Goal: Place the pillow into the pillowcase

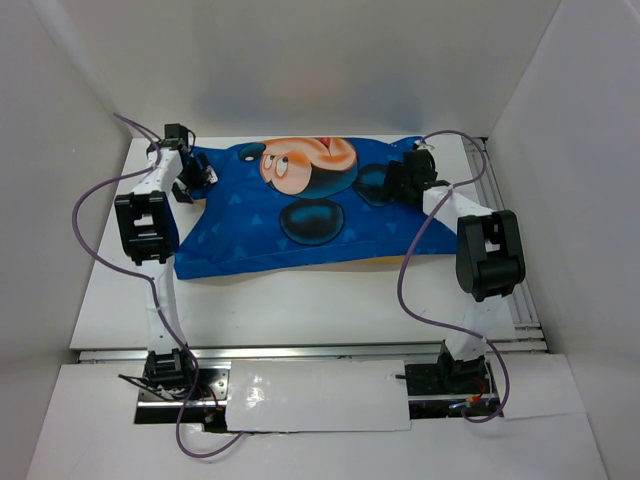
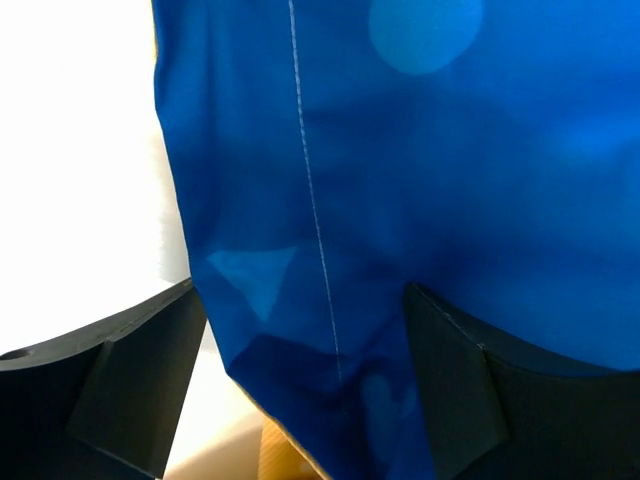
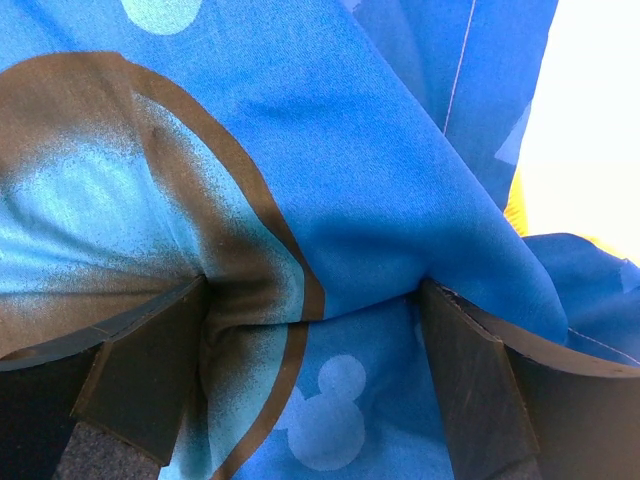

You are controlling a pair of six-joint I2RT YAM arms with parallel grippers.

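1. Pillowcase [image 1: 300, 220]: lies blue face up across the upper middle of the counter [image 1: 300, 310]. It looks flat rather than plump, which suggests the pillow is not yet inside. The pillow itself is not plainly seen.
2. Yellowish strip [image 1: 372, 263]: shows along the lower right edge of the case. Whether it is pillow or the case's orange face cannot be told.
3. Left gripper [image 1: 195, 178]: at the upper left corner of the case. In the left wrist view blue cloth fills the gap from finger to finger, but it is not yet clamped on that corner.
4. Right gripper [image 1: 398, 182]: at the upper right of the case. It is open around a bunched fold, whose creases run in to the fingers [image 3: 150, 370].
5. Holding both far corners would probably serve to pull the cloth taut.
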